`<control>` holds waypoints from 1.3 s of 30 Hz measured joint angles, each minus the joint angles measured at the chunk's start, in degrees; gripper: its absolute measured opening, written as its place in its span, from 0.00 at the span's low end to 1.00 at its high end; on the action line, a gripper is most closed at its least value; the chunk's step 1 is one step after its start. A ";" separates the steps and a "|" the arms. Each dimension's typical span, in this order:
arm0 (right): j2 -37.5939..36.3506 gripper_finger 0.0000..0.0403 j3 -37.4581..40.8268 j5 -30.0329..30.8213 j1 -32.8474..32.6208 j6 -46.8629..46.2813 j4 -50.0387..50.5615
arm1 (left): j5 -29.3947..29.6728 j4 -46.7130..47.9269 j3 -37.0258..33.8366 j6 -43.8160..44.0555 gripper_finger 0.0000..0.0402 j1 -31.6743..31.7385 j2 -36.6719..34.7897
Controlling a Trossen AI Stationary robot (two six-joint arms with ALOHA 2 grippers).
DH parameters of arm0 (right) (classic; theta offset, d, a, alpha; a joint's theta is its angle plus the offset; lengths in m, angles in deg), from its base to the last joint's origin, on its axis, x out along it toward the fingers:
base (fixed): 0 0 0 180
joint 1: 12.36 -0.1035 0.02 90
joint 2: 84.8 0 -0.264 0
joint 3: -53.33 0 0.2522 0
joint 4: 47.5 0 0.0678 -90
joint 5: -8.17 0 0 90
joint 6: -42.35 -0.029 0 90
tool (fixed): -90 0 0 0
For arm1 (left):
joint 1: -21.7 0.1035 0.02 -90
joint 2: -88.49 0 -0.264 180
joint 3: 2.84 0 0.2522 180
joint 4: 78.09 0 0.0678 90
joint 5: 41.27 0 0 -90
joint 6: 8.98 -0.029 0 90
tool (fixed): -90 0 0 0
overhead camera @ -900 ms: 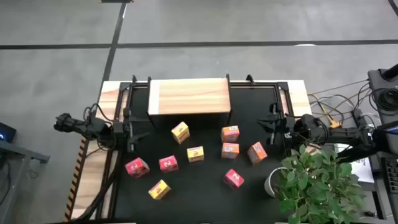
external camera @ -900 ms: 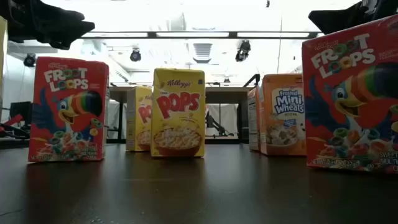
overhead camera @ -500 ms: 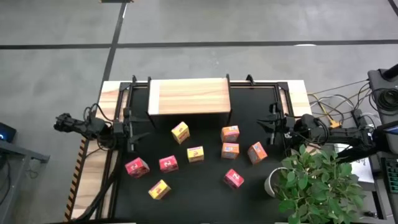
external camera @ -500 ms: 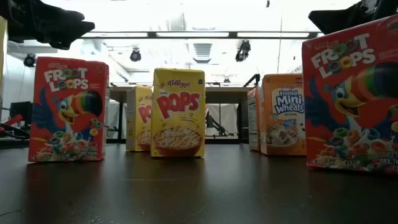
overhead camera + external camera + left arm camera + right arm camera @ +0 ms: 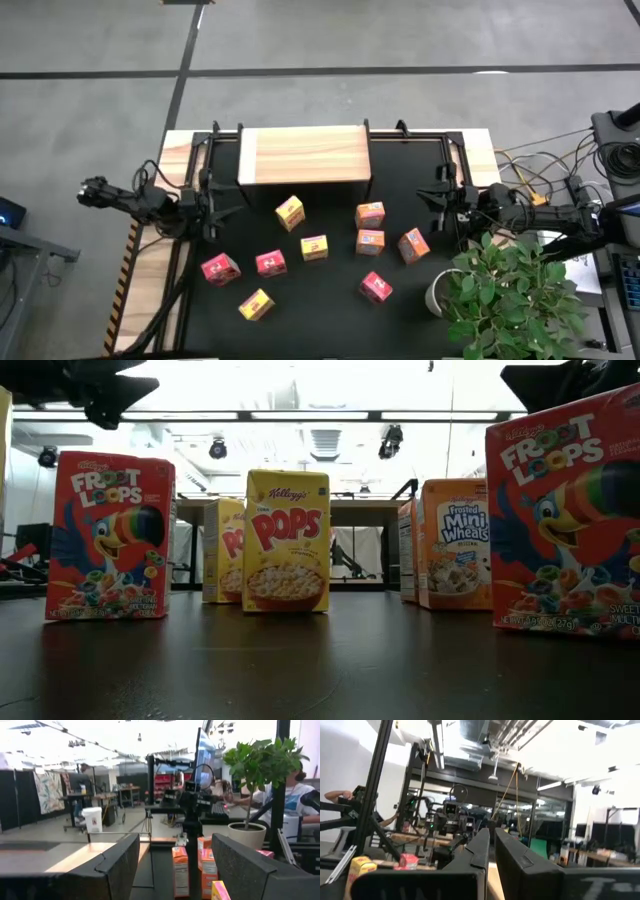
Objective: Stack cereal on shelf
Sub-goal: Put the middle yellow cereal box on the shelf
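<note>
While both arms are starting to rise at the table's sides, I'm seeing nothing held. My left gripper [image 5: 222,205] is hovering at the left edge of the black mat [image 5: 330,310], fingers [image 5: 120,862] standing wide apart with only air between them. My right gripper [image 5: 432,203] is rising at the mat's right edge, fingers [image 5: 480,851] pressed nearly together, empty.

Going big to small: the mat is lying flat and matte, covering most of the table. The shelf [image 5: 304,155], a pale wooden block with plank grain running along its flat top, is sitting at the mat's far edge between the arms, top bare. A leafy potted plant [image 5: 515,295] is standing off the mat's near right corner.

The cereal boxes are standing scattered on the mat in front of the shelf, small printed cardboard cubes: yellow ones [image 5: 290,212] [image 5: 314,247] [image 5: 256,304], pink-red ones [image 5: 219,268] [image 5: 270,263] [image 5: 375,287], orange ones [image 5: 370,213] [image 5: 371,241] [image 5: 413,245]. I'm counting nine, none touching the shelf.
</note>
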 joint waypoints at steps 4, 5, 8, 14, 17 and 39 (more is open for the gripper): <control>0.00 0.04 0.00 0.53 0.00 2.05 -1.33 | 0.39 0.38 4.95 2.02 0.58 -0.02 10.07; 0.00 0.04 0.00 1.23 0.00 2.62 -1.69 | 0.43 1.40 6.65 2.73 0.58 -0.02 12.54; 0.00 0.04 -0.02 3.43 0.00 4.71 -1.85 | 0.46 5.57 12.56 5.31 0.58 -0.02 19.75; 0.06 0.04 -1.70 6.90 0.00 9.22 -1.76 | 0.42 16.70 25.76 8.30 0.58 0.00 34.13; 0.02 0.04 -3.08 8.35 0.00 12.44 -1.78 | 0.03 21.31 31.64 8.61 0.58 0.00 40.36; 0.02 0.04 -7.50 8.94 0.02 21.31 -1.11 | -13.75 43.09 58.33 30.02 0.63 6.95 74.12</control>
